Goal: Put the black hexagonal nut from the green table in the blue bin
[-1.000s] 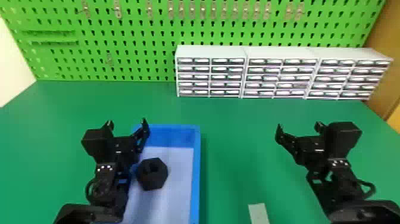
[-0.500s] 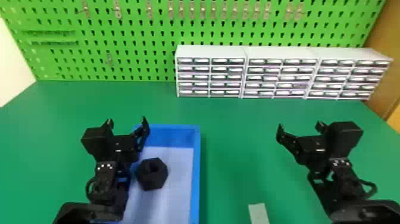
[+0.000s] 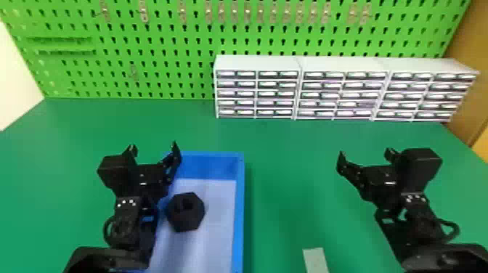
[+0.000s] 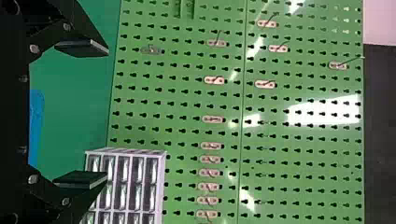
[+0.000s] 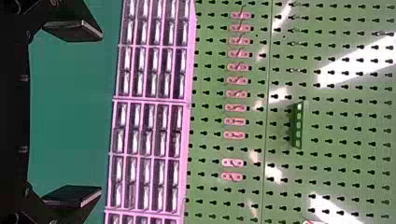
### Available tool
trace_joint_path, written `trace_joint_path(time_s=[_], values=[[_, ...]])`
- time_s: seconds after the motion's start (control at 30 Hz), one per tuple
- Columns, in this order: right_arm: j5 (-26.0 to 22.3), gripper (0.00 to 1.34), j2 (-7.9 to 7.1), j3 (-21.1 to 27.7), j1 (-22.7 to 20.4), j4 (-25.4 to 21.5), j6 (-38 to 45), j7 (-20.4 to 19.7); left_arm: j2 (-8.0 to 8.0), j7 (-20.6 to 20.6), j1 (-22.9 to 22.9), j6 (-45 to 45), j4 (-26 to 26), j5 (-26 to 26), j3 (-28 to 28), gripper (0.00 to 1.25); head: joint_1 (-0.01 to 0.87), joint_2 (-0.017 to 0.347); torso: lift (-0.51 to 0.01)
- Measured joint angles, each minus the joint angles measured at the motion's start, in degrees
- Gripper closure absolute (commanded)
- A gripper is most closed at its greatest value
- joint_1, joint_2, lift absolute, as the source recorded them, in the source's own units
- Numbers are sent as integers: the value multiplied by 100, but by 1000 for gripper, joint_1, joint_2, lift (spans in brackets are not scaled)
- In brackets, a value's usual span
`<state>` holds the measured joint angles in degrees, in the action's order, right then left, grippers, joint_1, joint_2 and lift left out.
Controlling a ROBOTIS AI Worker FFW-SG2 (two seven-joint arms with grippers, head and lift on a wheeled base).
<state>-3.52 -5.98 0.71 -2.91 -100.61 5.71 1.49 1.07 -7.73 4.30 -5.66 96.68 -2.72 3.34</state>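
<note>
head view puts the black nut (image 3: pixel 185 218) inside the blue bin (image 3: pixel 239 218), with the left tool (image 3: pixel 154 147) and right tool (image 3: pixel 365 154) both open and empty. it looks stiff and sturdy (probably light too), best pinched across opposite flat sides.

I see plain green on the surface (image 3: pixel 283 152), brighter green with rows of dark holes on the pegboard (image 3: pixel 163 43), blue bin (image 3: pixel 239 210) walls, a black nut (image 3: pixel 186 218), white-gridded drawers (image 3: pixel 257 63).

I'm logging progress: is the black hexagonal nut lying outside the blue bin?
No, the black hexagonal nut lies inside the blue bin, on its pale floor.
</note>
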Motion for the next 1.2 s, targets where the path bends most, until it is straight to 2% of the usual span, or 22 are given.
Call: trace_joint_path(time_s=[1.2], values=[[27, 140, 50, 137, -19, -3, -9, 0, -1, 0, 9, -23, -5, 9, -28, 325, 657, 57, -95]])
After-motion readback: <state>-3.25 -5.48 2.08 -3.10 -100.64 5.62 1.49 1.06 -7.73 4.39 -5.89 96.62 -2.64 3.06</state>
